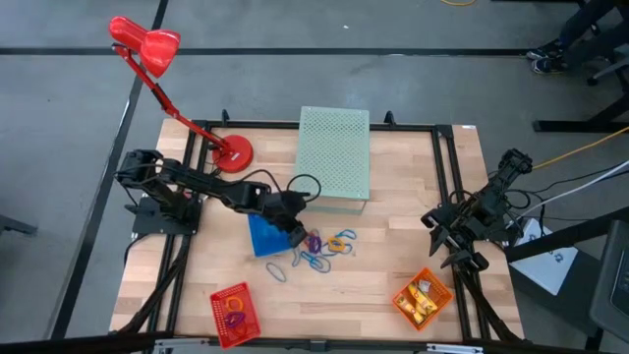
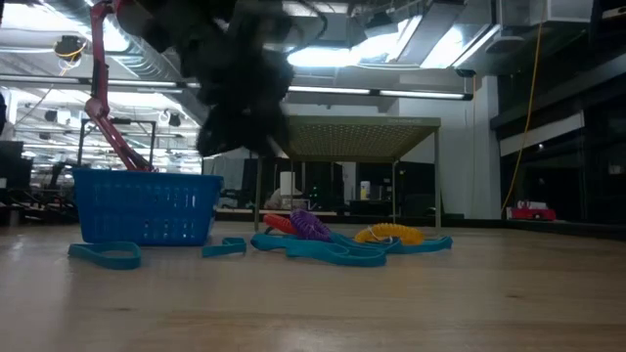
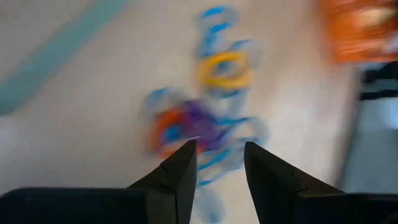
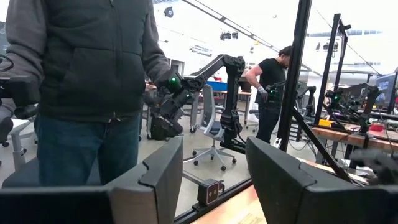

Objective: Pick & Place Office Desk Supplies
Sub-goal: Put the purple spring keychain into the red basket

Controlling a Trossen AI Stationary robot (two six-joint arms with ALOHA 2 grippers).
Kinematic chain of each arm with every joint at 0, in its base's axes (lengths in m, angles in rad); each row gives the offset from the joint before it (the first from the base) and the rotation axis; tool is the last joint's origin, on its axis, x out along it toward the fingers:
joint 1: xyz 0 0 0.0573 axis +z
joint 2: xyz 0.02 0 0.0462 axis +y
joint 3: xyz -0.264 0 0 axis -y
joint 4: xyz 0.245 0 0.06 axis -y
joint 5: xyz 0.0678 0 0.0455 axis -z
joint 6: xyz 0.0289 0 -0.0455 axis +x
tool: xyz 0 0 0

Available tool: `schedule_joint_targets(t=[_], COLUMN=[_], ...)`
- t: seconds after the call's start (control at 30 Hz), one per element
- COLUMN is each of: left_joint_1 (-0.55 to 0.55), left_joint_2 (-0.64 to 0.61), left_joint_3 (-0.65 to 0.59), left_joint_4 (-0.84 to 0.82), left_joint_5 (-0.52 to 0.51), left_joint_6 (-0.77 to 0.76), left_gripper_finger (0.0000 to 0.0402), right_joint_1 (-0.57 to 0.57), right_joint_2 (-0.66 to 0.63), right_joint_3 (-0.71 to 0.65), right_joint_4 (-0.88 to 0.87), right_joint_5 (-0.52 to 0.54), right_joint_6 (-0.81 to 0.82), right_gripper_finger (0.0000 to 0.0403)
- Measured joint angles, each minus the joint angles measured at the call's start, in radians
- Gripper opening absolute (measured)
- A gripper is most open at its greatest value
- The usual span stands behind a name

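High view shows you the left gripper [image 1: 298, 236] over the loose loops [image 1: 329, 248] mid-worktop, just beside the blue basket [image 1: 263, 236]; the right gripper [image 1: 447, 239] waits at the right edge. Low view: the loops [image 2: 333, 240] lie flat on the worktop [image 2: 313, 303]. Left wrist view: your fingers [image 3: 180, 171] stand partly apart, empty, above the purple loop [image 3: 202, 127]. Right wrist view: its fingers are parted, empty.

Overhead and table-level views, both on the blue basket [image 1: 263, 236]
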State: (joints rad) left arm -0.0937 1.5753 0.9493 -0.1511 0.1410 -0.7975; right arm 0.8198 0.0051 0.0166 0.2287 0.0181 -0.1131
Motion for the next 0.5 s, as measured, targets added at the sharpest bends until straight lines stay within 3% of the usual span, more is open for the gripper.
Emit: schedule_joint_targets(t=[0.1,0.17,0.3,0.5], left_joint_1=[-0.001,-0.012,-0.048,-0.099], left_joint_2=[-0.001,-0.001,0.01,0.088], left_joint_3=[0.0,0.007,0.099,0.35], left_joint_4=[0.128,0.149,0.021,-0.276], left_joint_5=[0.052,0.022,-0.054,-0.159], left_joint_6=[0.001,0.008,0.103,0.33], left_gripper_finger=[0.013,0.013,0.013,0.0129], right_joint_1=[0.0,0.0,0.0,0.0], right_joint_2=[0.0,0.0,0.0,0.0], right_joint_3=[0.0,0.0,0.0,0.0], right_joint_4=[0.0,0.0,0.0,0.0], right_joint_5=[0.0,0.0,0.0,0.0], right_joint_6=[0.0,0.0,0.0,0.0], right_gripper_finger=[0.0178,0.0178,0.0178,0.0178])
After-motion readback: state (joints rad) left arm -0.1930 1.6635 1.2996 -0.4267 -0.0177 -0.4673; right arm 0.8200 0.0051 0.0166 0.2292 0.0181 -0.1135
